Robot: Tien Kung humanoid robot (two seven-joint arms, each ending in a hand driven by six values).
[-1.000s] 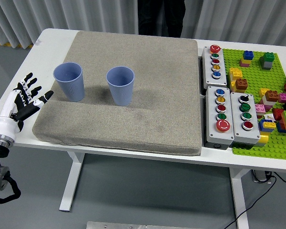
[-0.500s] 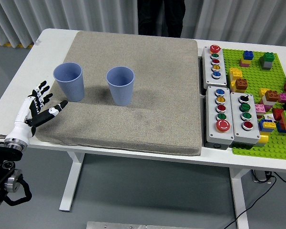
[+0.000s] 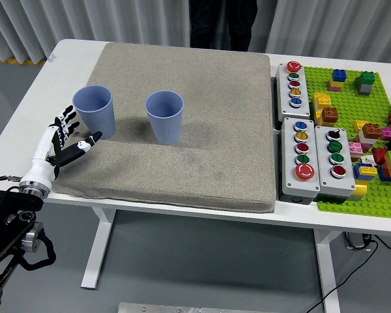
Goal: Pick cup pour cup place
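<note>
Two blue ribbed cups stand upright on a grey felt mat. The left cup is near the mat's left edge, the right cup a little further in. My left hand comes in from the lower left, fingers spread, holding nothing. It hovers just left of and below the left cup, with the thumb tip close to the cup's base but apart from it. My right arm is out of view.
Right of the mat lie grey button boxes and a green baseplate with several toy bricks. A person's dark trouser legs show at the table's far side. The white table's left edge is beside my hand.
My left hand has moved right and down, from beside the mat's left edge up to the left cup. The cups have not moved.
</note>
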